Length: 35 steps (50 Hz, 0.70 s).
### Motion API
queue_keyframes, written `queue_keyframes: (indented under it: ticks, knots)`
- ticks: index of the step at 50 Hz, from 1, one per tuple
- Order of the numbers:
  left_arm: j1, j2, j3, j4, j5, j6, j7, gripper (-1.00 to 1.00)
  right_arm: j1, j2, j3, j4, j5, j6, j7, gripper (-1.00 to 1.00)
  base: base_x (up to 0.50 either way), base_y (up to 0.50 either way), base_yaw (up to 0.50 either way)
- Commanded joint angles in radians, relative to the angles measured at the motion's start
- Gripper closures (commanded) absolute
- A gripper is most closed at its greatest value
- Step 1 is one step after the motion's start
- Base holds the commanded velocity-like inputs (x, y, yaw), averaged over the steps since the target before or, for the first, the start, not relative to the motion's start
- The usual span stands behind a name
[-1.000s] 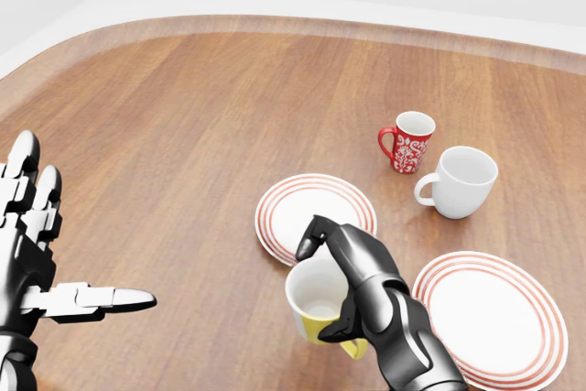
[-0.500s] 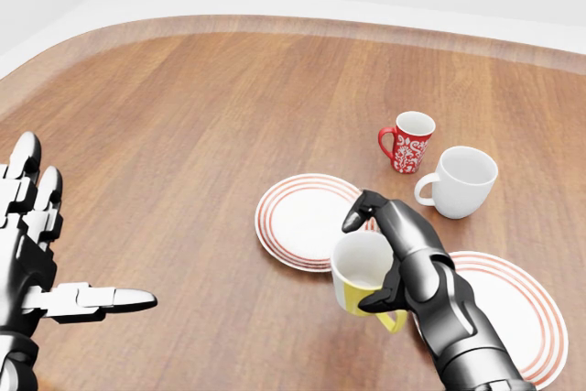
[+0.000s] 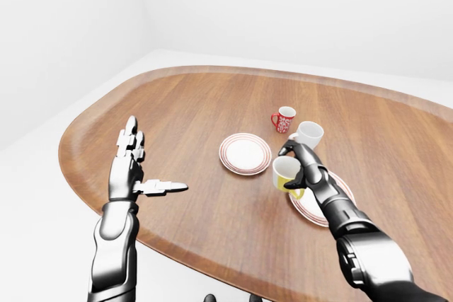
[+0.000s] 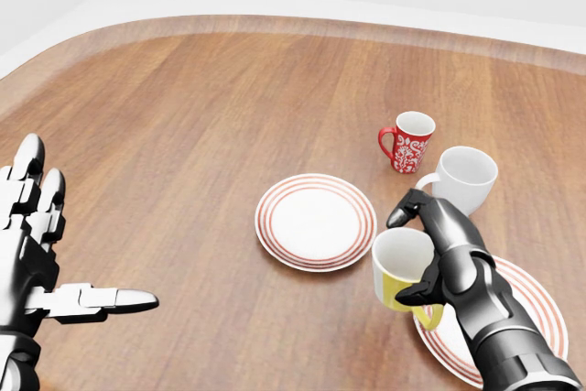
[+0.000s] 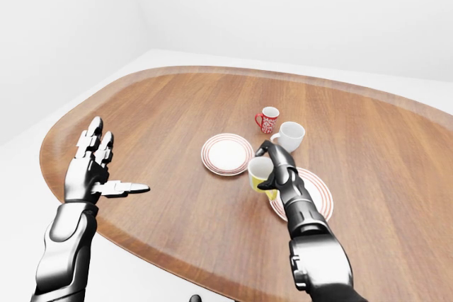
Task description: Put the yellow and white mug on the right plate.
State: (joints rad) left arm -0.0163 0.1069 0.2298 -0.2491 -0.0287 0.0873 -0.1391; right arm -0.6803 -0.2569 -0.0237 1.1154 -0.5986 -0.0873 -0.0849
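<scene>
The yellow and white mug (image 4: 401, 271) is held in my right hand (image 4: 428, 246), whose fingers close round its rim and side. It hangs above the table at the left edge of the right plate (image 4: 536, 313), a white plate with red rings, partly hidden by my forearm. My left hand (image 4: 41, 267) is open and empty at the left of the head view, fingers spread, thumb pointing right. The mug also shows in the left-eye view (image 3: 286, 172).
A second red-ringed plate (image 4: 316, 221) lies left of the mug. A red patterned mug (image 4: 408, 142) and a plain white mug (image 4: 460, 180) stand above the right plate. The oval wooden table (image 3: 205, 104) has its edge near my body.
My right hand has carried the yellow and white mug rightwards, from below the left plate to the left edge of the right plate. The left hand has barely moved.
</scene>
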Motion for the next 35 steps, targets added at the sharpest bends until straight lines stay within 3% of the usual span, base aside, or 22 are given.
queue_keyframes:
  ticks: [1, 35]
  knots:
    - [0.0, 0.0, -0.001, 0.006, 0.002, 0.0, 0.0, -1.0, -0.032, -0.042, -0.011, 0.09, 0.019, 0.0, -0.038, 1.0, 0.0, 0.0, 0.0]
    - [0.002, -0.001, -0.001, 0.001, 0.006, 0.0, 0.002, -1.0, -0.061, -0.175, -0.064, 0.132, 0.092, 0.0, -0.011, 1.0, 0.0, 0.0, 0.0]
